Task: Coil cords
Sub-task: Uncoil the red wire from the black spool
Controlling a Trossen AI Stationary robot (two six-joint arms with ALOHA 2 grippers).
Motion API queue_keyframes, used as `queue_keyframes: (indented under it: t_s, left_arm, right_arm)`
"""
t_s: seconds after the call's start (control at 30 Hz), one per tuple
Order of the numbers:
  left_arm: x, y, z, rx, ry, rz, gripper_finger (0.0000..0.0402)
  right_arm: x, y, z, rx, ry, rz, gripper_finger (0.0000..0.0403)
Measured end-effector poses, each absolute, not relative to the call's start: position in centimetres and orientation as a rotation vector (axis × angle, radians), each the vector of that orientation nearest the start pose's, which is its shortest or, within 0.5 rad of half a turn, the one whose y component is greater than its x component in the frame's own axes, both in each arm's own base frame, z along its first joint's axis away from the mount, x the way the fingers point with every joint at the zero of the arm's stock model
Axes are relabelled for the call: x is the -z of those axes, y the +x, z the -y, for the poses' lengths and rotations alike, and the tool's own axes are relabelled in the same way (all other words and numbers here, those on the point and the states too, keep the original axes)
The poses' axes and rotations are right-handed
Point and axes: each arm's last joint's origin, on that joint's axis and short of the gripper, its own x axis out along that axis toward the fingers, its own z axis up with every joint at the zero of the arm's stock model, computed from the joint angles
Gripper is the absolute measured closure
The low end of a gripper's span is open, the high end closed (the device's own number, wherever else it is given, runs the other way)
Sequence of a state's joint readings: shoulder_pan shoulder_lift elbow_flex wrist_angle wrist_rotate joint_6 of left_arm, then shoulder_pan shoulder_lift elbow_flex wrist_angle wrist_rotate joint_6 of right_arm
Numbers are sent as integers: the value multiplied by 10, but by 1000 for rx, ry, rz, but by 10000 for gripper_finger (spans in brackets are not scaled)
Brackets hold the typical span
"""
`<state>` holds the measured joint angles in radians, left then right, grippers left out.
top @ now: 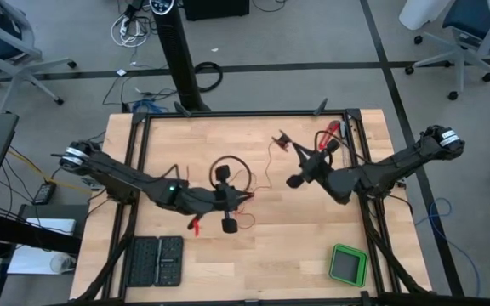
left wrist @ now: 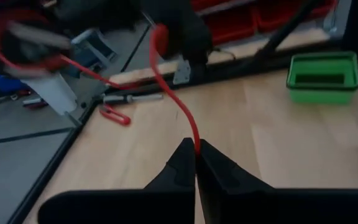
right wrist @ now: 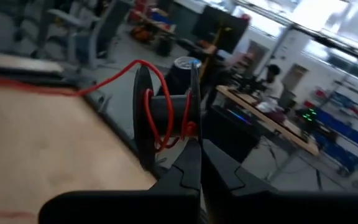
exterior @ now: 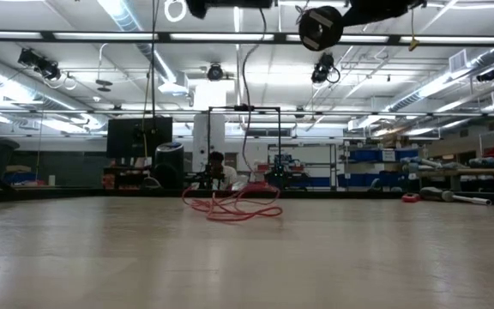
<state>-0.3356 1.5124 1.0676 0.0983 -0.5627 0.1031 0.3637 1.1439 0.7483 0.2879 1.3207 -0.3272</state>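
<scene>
While my left gripper is pinching the thin red wire at centre frame, my right gripper, right of centre, is clamping the rim of a black spool with the wire looped round it

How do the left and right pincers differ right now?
The left pincer is over the table's middle; the right pincer is further right. The left pinches a single strand of the wire; just ahead of the right's tips the wire is looped round a dark spool. Both look shut.
</scene>
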Motion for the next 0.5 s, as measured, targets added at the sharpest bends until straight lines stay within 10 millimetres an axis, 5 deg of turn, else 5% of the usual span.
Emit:
queue_keyframes:
  t_s: [0.5]
  left_arm:
    - [-215, 357, 93, -112, 262, -539, 396]
  right_arm:
    - [-329, 222, -65, 960, -386, -120, 403]
